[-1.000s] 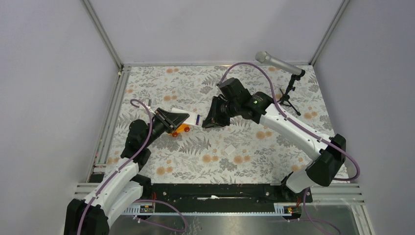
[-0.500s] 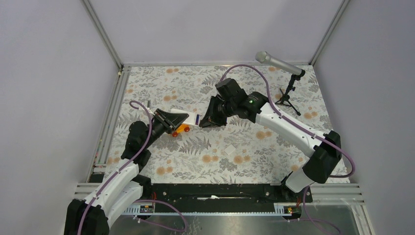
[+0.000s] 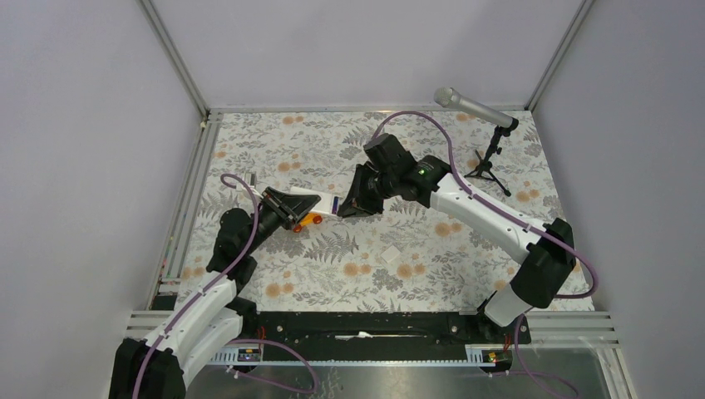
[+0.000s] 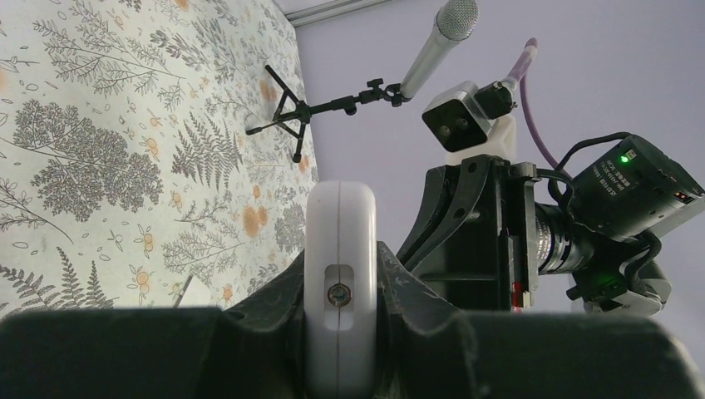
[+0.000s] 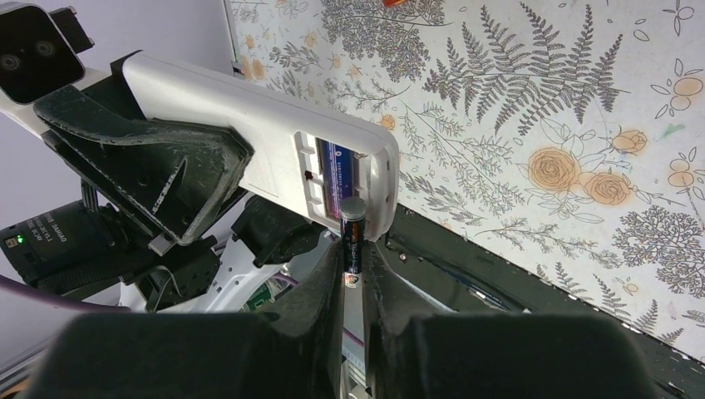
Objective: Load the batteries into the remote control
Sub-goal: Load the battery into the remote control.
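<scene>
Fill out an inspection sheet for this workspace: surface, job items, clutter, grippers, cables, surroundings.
Surface: floral table cover, lying flat.
Job's things: remote control has its battery bay open; blue-purple battery sits inside; dark battery is at the bay's edge, not yet in.
Clutter: orange toy car, small white square piece, microphone on a tripod.
Grippers: left gripper clamps the remote control; right gripper clamps the dark battery.
Cables: purple cables loop along both arms.
Surroundings: plain walls, metal frame; nothing else seen.
</scene>
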